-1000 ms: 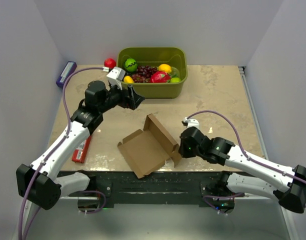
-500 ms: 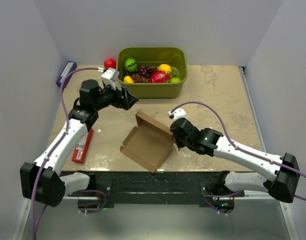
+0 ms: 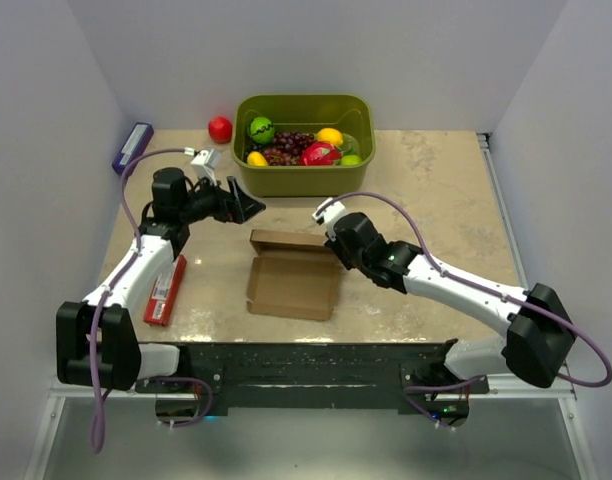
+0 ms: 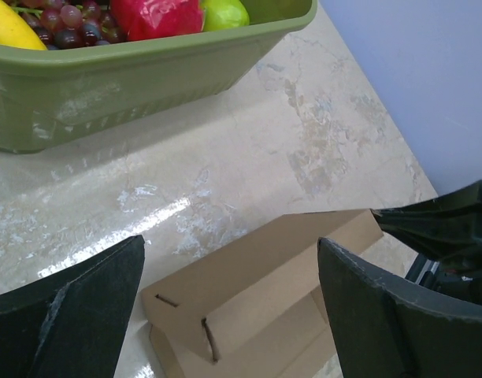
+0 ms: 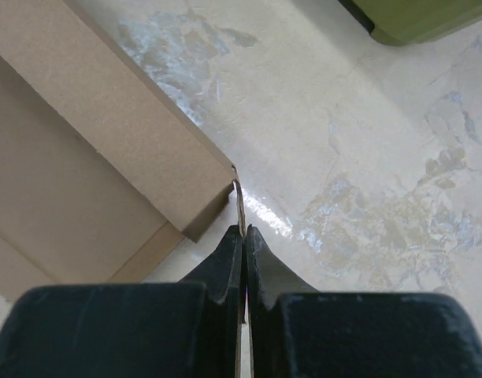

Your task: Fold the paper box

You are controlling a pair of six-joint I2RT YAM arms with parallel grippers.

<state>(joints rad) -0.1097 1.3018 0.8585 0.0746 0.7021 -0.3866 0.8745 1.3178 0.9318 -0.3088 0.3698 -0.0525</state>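
Note:
The paper box (image 3: 291, 278) is a plain brown blank lying open at the table's near middle, its far wall flap standing up. It also shows in the left wrist view (image 4: 265, 291) and the right wrist view (image 5: 91, 165). My right gripper (image 3: 336, 243) is at the box's far right corner; in its wrist view the right gripper (image 5: 242, 234) is shut on a thin side flap (image 5: 240, 206) of the box. My left gripper (image 3: 248, 205) is open and empty, hovering just beyond the box's far left, between the box and the tub.
An olive-green tub (image 3: 304, 172) of fruit stands at the back middle, a red ball (image 3: 220, 128) left of it. A slim red pack (image 3: 166, 288) lies by the left arm. A blue object (image 3: 132, 146) leans at the left wall.
My right gripper pulled the box away from the near edge and turned it square to the table. My left gripper drew back left, toward the tub's near left corner.

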